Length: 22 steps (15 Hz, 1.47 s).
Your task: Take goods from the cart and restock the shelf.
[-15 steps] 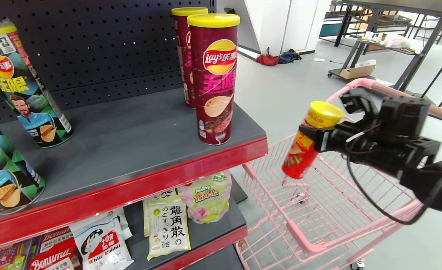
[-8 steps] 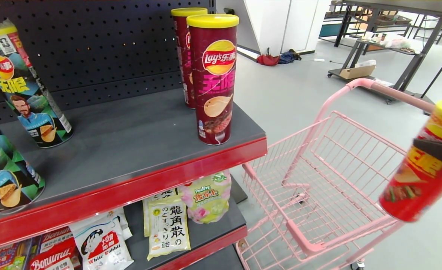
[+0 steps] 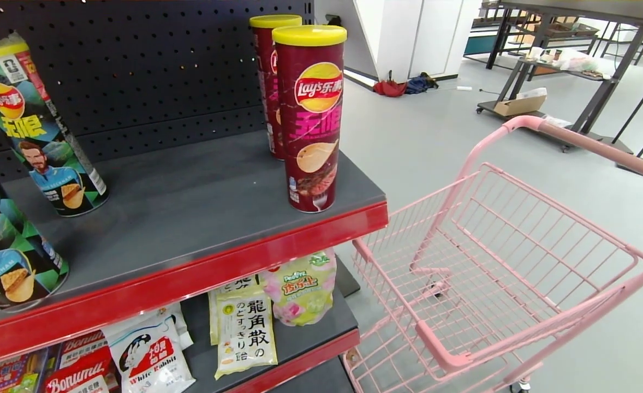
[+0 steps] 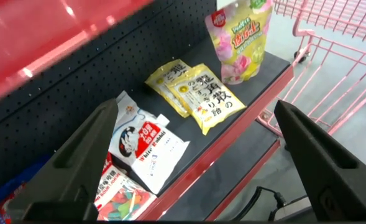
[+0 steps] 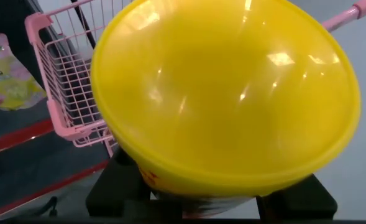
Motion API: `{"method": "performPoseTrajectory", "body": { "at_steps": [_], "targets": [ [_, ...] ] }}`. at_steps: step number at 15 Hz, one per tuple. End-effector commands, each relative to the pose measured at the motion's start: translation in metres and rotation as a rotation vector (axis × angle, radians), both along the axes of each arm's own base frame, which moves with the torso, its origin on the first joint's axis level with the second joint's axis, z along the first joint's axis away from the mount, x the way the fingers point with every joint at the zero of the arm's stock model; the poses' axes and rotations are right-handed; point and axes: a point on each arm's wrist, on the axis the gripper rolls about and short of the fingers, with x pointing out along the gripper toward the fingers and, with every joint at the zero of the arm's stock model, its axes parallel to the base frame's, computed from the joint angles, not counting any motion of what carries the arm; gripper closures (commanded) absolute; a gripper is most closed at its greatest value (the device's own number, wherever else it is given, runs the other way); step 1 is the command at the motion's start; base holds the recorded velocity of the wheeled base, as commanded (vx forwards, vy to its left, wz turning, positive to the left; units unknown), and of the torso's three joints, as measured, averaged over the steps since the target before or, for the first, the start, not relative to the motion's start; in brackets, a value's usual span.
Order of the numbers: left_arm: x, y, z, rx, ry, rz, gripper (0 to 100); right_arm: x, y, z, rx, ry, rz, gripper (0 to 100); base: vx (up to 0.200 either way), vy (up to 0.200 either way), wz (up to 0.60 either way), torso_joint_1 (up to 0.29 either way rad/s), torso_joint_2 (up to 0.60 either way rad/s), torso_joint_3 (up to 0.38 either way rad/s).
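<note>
A red chip can with a yellow lid sits in my right gripper, which is shut on the can's body just below the lid. Beyond it lies the pink cart. In the head view the cart stands to the right of the shelf, its basket bare. The grey top shelf carries two maroon cans at its right end and green cans at its left, with a wide bare stretch between. My left gripper hangs open in front of the lower shelf.
The lower shelf holds a green pouch, yellow bags and a white bag. The top shelf has a red front lip. Open grey floor lies beyond the cart, with metal tables far back.
My right gripper carried the red can from above the cart off to the right and out of the head view. The shelf's goods have stayed put.
</note>
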Motion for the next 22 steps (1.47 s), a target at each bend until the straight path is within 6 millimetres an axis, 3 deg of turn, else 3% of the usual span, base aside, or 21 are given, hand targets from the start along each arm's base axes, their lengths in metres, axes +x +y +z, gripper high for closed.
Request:
{"method": "performPoseTrajectory", "body": {
  "at_steps": [1, 14, 22],
  "targets": [
    [-0.001, 0.000, 0.000, 0.001, -0.009, 0.000, 0, -0.005, 0.000, -0.003, -0.001, -0.016, 0.002, 100, 0.000, 0.000, 0.00, 0.095, -0.32, -0.212],
    [-0.002, 0.000, 0.000, 0.000, -0.022, 0.003, 0, 0.003, 0.000, -0.017, -0.017, 0.056, 0.001, 100, 0.000, 0.000, 0.00, 0.195, -0.51, -0.317],
    [-0.002, 0.000, 0.000, 0.000, -0.021, 0.003, 0, 0.003, 0.000, -0.027, -0.029, 0.082, -0.003, 100, 0.000, 0.000, 0.60, 0.021, -0.04, -0.024]
  ]
}}
